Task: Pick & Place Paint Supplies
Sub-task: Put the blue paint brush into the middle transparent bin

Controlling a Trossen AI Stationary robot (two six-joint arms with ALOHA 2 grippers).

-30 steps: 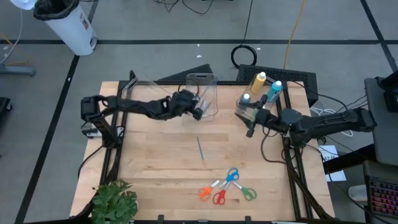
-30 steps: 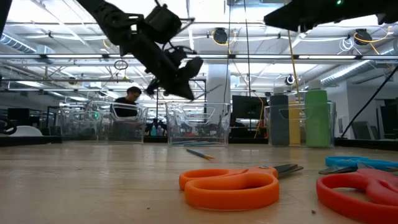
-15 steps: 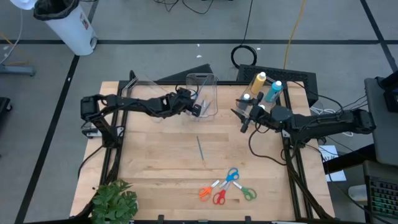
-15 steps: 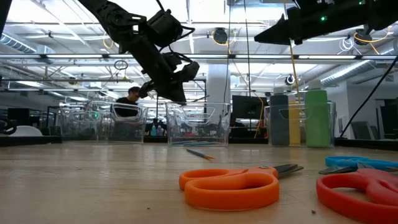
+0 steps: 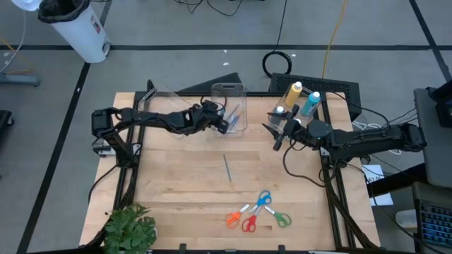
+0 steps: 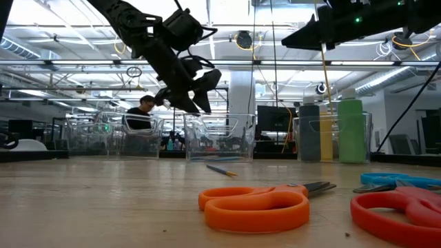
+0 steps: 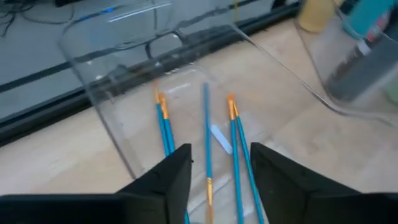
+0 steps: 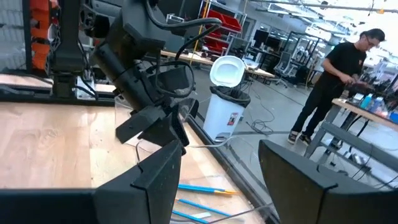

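My left gripper (image 5: 227, 125) (image 7: 221, 149) hovers open over the near end of the middle clear bin (image 5: 227, 87). Blue-handled brushes (image 7: 235, 137) lie on the bin's floor; one of them (image 7: 207, 134) lies in line with the gap between my fingers, which do not touch it. Another brush (image 5: 227, 168) lies flat on the table nearer the front. Several scissors (image 5: 258, 212) lie by the front edge. Paint bottles (image 5: 300, 99) stand in the right clear bin. My right gripper (image 5: 274, 141) (image 8: 219, 149) hangs open beside that bin, holding nothing.
A third clear bin (image 5: 159, 99) stands at the back left. A green plant (image 5: 131, 229) sits at the front left corner. Bare wood lies between the loose brush and the scissors. Beyond the table a person (image 8: 336, 81) stands in the room.
My left gripper has opened over the middle bin, and a blue brush now shows lying in the bin below it. My right gripper has shifted a little toward the table's left, then kept still.
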